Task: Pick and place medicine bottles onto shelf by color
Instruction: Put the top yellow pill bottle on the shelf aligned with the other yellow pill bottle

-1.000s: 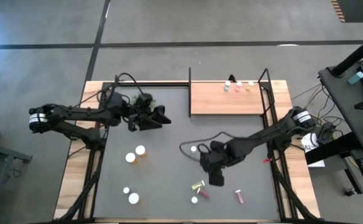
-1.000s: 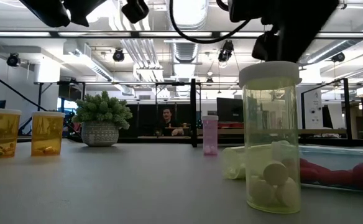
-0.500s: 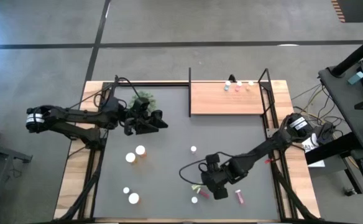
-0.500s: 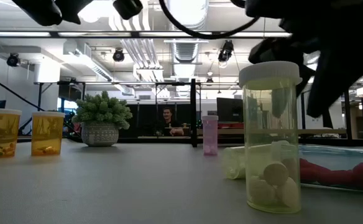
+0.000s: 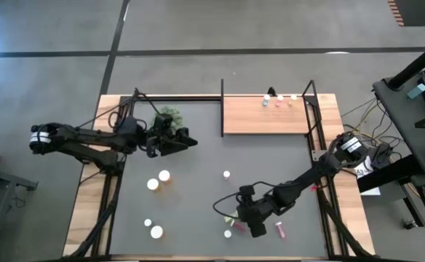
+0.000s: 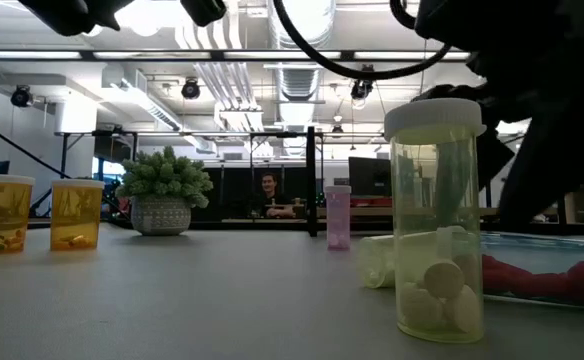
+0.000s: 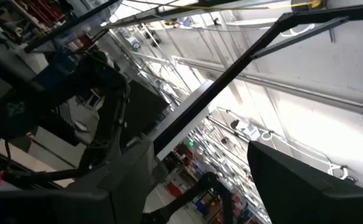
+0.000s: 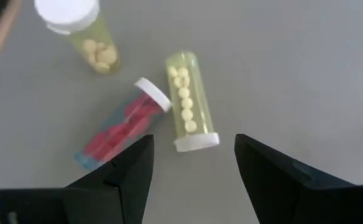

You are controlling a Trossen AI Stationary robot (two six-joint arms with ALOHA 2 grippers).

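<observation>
My right gripper [image 5: 250, 223] is open and empty, low over a cluster of medicine bottles near the table's near edge. In the right wrist view its gripper [image 8: 191, 171] stands just short of a lying yellow-green bottle [image 8: 189, 99]. Beside that lie a red vial [image 8: 119, 134] on its side and an upright yellow-green bottle [image 8: 82, 31]. The shelf [image 5: 265, 116] at the far right carries three small bottles [image 5: 278, 100]. My left gripper [image 5: 182, 140] is open and empty, held up beside the plant [image 5: 170, 116].
Two orange bottles [image 5: 158, 180] stand at centre left and two white-capped ones [image 5: 153, 228] near the front left. A small pink vial [image 5: 226, 175] stands mid-table and a pink vial [image 5: 279, 230] lies at the front right. A cable loops by my right arm [image 5: 223, 205].
My right gripper has gone toward the table's near edge and down, from mid-table to just over the yellow-green and red bottles, staying open. The bottles have not moved.
</observation>
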